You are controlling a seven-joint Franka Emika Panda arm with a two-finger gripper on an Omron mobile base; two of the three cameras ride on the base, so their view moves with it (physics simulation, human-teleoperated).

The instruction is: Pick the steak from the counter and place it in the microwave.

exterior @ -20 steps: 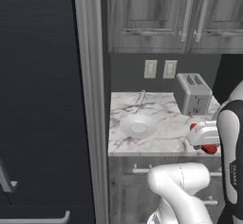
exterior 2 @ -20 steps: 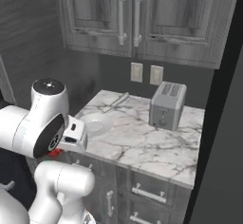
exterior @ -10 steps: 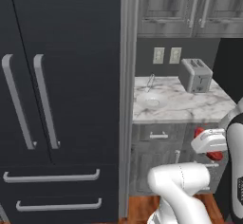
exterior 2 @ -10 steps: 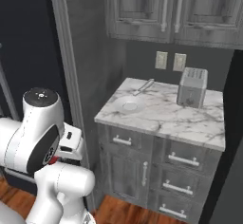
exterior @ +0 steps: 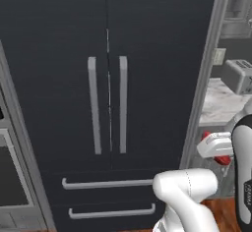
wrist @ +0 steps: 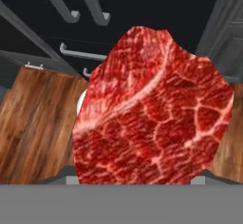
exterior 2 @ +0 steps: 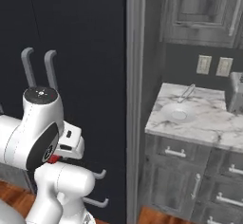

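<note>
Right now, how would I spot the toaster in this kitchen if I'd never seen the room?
Start at the tall black fridge with its two upright handles, then look right to the marble counter beside it. The toaster stands at the back of that counter, below two pale wall outlets. It is a boxy silver thing, the one tall item there; the white plate nearby lies flat.

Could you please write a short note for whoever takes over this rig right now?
Hand: shut on the steak, carried low beside the arm; the red meat fills most of the hand view, over wooden floor.
Counter: off to the right, with a toaster on it.
In front of the base: a tall black fridge with paired handles.
Done: steak picked from the counter.
Left: get to the microwave, likely further left, set the steak inside, release.
</note>
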